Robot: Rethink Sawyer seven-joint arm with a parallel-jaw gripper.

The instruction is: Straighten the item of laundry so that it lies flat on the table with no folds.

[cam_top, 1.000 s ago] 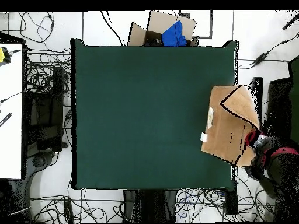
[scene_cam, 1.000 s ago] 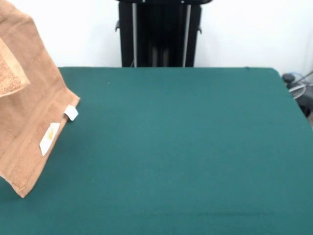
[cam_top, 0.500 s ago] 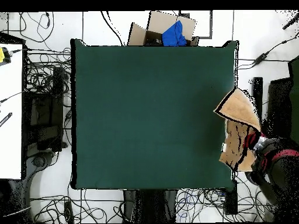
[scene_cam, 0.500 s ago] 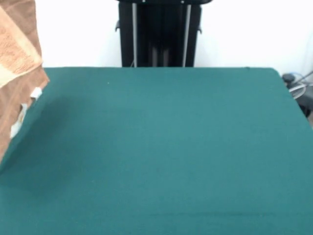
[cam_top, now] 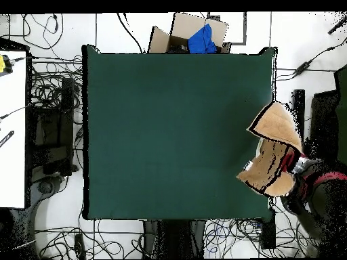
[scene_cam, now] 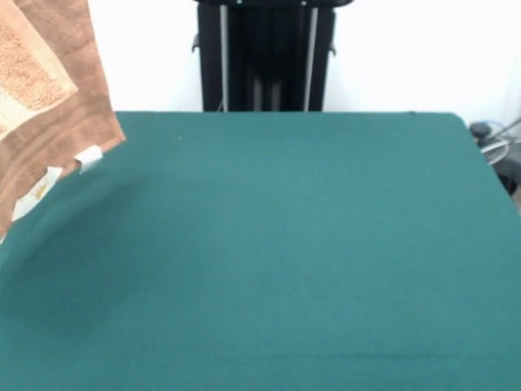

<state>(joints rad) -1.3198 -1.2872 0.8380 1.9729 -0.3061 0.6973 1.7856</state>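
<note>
Towel (scene_cam: 49, 106) is up in the air over one side edge of the green surface (scene_cam: 293, 244), not lying flat at all. From the front camera it hangs in at the left, draped and folded over itself, with a lighter terry patch showing and two small white tags (scene_cam: 88, 159) dangling at its lower edge just above the felt. Looking down from overhead, the towel (cam_top: 271, 152) sits at the right edge of the surface (cam_top: 176, 128), bunched up, part of it over the green and part past the rim. Red and black arm (cam_top: 315, 186) is right next to it on the outer side, off the surface. Can actually see part of the hand in the overhead shot, at the towel's edge, and it's clenched on the towel. Blue cloth (cam_top: 202, 39) sits in a cardboard box (cam_top: 177, 34) past the far edge, cables (cam_top: 54, 88) all over the floor.
</note>
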